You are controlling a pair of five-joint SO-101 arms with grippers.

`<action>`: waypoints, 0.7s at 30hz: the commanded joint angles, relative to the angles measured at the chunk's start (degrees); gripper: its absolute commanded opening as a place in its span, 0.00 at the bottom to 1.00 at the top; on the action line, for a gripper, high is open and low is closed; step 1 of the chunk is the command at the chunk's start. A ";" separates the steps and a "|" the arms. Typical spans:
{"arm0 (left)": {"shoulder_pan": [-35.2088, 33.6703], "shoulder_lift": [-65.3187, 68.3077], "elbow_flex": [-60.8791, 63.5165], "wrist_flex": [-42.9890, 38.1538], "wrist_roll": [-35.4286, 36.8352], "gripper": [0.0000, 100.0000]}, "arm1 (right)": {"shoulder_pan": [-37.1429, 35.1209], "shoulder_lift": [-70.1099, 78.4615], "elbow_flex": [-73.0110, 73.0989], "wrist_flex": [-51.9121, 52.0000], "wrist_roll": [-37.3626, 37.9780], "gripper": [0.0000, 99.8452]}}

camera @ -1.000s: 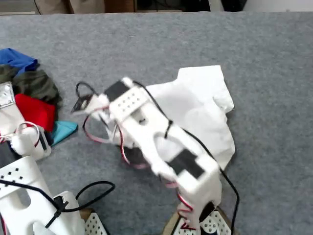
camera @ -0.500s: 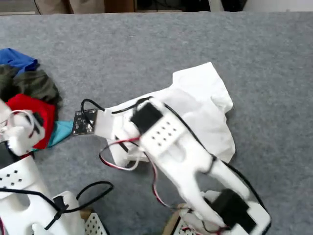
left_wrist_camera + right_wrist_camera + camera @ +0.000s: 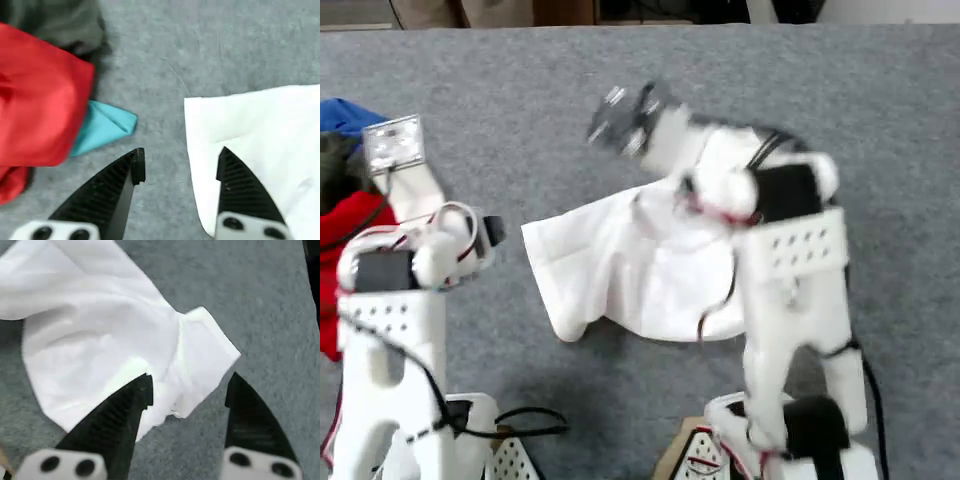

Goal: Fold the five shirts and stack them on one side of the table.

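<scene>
A white shirt (image 3: 640, 270) lies crumpled on the grey table (image 3: 520, 80), one sleeve (image 3: 205, 350) sticking out. My right gripper (image 3: 190, 390) hangs open above that sleeve, holding nothing. Its arm (image 3: 790, 250) stands raised over the shirt's right side. My left gripper (image 3: 180, 160) is open too, low over the bare table beside the white shirt's edge (image 3: 250, 130). The left arm (image 3: 390, 290) stands between the white shirt and the other shirts.
A heap of shirts sits at the table's left edge: red (image 3: 345, 215), dark green (image 3: 335, 160) and blue (image 3: 340, 112). The left wrist view shows the red one (image 3: 40, 100) over a teal one (image 3: 102, 127), with the dark green one (image 3: 55, 20) beyond.
The right arm has lifted off the white shirt and swung out and right. The shirt now lies spread further left. The left arm has moved and turned toward it.
</scene>
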 commanded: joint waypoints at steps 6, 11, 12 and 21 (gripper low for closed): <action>8.18 14.55 -0.53 -5.89 3.52 0.25 | 10.42 23.60 -22.02 -1.76 -6.86 0.25; 8.09 21.05 -0.88 -13.63 13.98 0.25 | 11.30 39.16 -31.52 -2.11 -16.18 0.25; 8.18 22.20 -0.88 -14.51 14.86 0.25 | 11.47 42.15 -33.45 -2.20 -17.76 0.25; 8.35 38.37 -10.20 -17.49 22.95 0.25 | 13.93 65.80 -59.56 -3.25 -25.32 0.25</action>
